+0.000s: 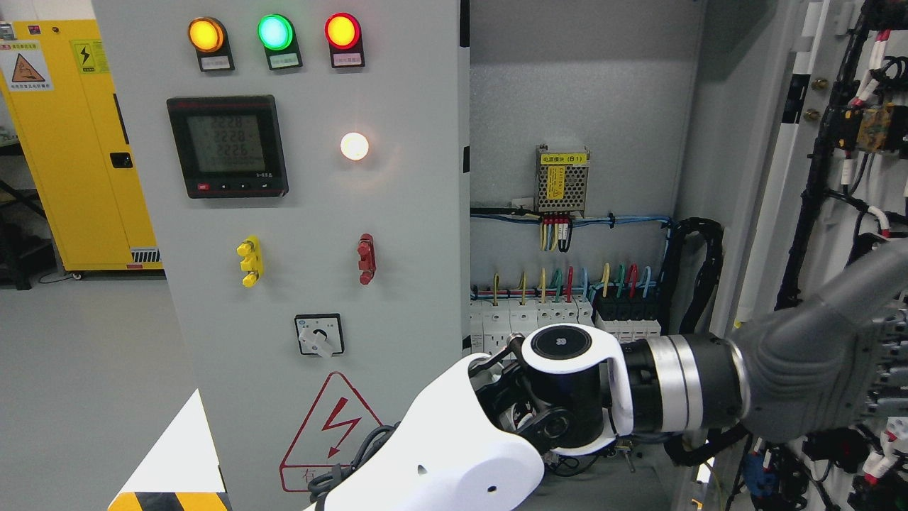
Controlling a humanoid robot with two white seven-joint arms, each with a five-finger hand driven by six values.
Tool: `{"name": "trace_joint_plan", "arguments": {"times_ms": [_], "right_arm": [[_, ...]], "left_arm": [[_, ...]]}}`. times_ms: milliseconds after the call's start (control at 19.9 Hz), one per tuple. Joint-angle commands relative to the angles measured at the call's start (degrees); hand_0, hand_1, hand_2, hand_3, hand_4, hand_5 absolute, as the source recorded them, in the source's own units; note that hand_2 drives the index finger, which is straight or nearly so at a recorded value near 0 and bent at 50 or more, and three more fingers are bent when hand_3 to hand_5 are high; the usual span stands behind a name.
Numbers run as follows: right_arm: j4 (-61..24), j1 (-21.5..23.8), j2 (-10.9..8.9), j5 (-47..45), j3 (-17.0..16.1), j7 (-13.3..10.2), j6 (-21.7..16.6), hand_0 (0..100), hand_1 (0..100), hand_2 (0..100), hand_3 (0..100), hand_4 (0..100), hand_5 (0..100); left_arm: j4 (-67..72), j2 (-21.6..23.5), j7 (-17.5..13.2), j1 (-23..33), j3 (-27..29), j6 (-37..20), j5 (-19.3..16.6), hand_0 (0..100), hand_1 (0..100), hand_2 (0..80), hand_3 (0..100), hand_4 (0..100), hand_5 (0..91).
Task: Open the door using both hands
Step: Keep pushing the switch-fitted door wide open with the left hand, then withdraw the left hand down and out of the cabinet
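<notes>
Head view shows, at the far left, a yellow cabinet (78, 142) with warning stickers, standing on the grey floor (78, 369) behind the main unit. Next to it, nearer to the camera, is the grey control panel (397, 213) of an electrical cabinet. On its top there are three lamps in a row: an amber lamp (206, 35), a green lamp (275, 32) and a red lamp (342, 31). Below them sits a digital meter (228, 146) with a lit screen, and to its right a white lamp (354, 146) glows. Lower on the panel are a yellow handle (249, 261) and a red handle (366, 259), then a rotary switch (319, 336), and under it a red triangle sign (330, 434) with a lightning bolt.

To the right of the panel the cabinet interior (603, 92) is in sight. On its back wall hangs a small power supply (562, 179), and lower there is a row of circuit breakers (560, 321) with coloured wires.

The left arm (468, 447) comes in from the bottom, left of the middle, and reaches across to the right, in front of the breakers. The left hand (844, 362) is at the right edge, against the open door (794, 128), which stands swung out at the far right with cables on its inner side. Whether the fingers are wide, narrow or holding the door, I cannot tell, because the hand is partly cut by the frame edge.
</notes>
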Motion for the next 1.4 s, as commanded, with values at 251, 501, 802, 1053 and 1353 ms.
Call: {"name": "trace_joint_plan", "arguments": {"times_ms": [251, 501, 802, 1053, 1353], "right_arm": [[0.02, 0.02, 0.0, -0.02, -0.01, -0.02, 0.02, 21, 6, 0, 0, 0, 0], [0.02, 0.02, 0.0, 0.07, 0.08, -0.02, 0.02, 21, 6, 0, 0, 0, 0], [0.02, 0.11, 0.09, -0.02, 0.08, -0.02, 0.02, 21, 6, 0, 0, 0, 0], [-0.07, 0.2, 0.09, -0.02, 0.08, -0.02, 0.02, 21, 6, 0, 0, 0, 0], [-0.07, 0.2, 0.09, -0.02, 0.08, -0.02, 0.02, 21, 6, 0, 0, 0, 0]], "left_arm": [[-18.49, 25.03, -0.09, 20.86, 9.93, 1.76, 0.17, 0, 0, 0.0, 0, 0, 0.0], [-20.78, 32.69, 1.84, 34.05, 11.69, 1.32, -0.27, 0, 0, 0.0, 8, 2, 0.0], [-20.78, 37.1, 1.23, 55.04, 17.04, 0.97, -8.15, 3, 2, 0.0, 22, 8, 0.0], [-17.72, 36.75, 0.96, 72.19, 21.27, -5.6, -20.63, 8, 5, 3.0, 30, 11, 0.0], [-0.34, 32.46, 0.96, 86.97, 26.45, -25.64, -32.17, 11, 9, 6.2, 31, 9, 0.0]]}}
